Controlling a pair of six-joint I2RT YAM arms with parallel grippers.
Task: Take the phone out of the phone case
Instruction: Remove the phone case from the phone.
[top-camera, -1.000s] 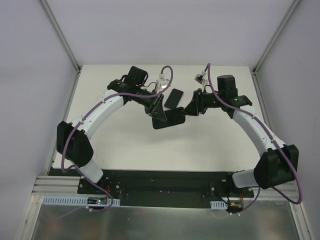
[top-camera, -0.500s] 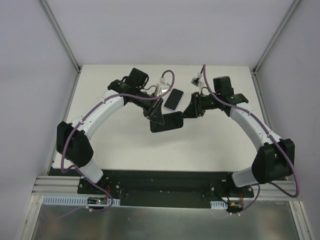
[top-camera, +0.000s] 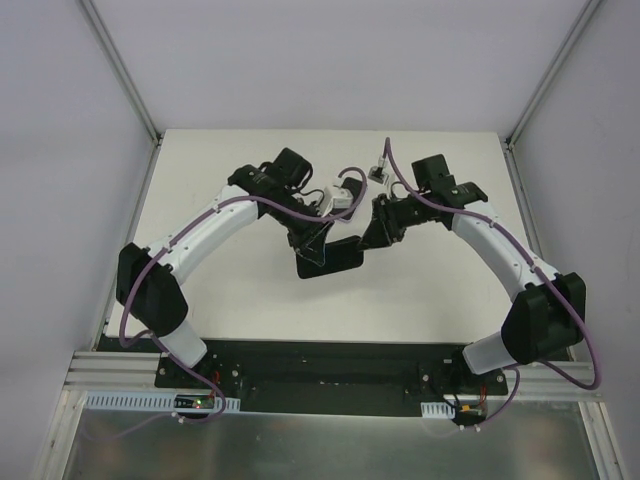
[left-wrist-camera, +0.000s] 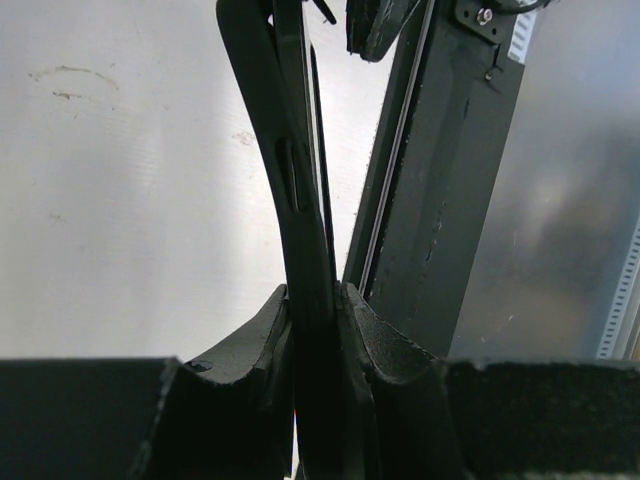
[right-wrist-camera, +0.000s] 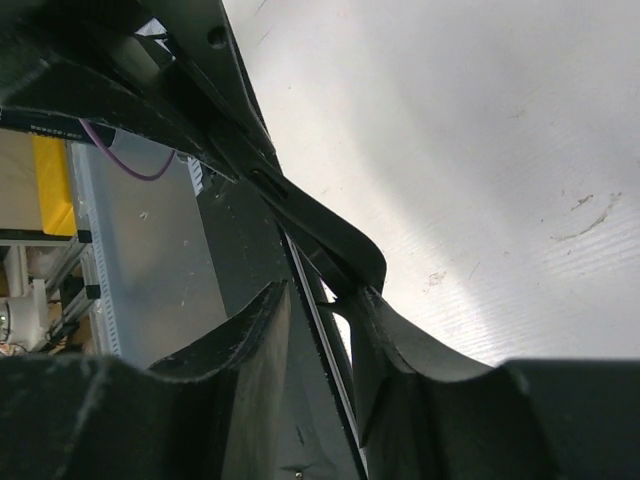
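Clamping left gripper (left-wrist-camera: 315, 295): closed hard on phone case (left-wrist-camera: 250, 90) edge.
Right gripper (right-wrist-camera: 320, 300): astride phone case corner; hold unclear.
Left wrist only: phone (left-wrist-camera: 297, 80) gapping off phone case beyond the grip.

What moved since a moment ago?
Both arms swung inward and nearer their bases, bringing the black phone case along. The right pincer narrowed around its edge. The left wrist now covers where the phone showed. The left pincer stayed clamped on the case.
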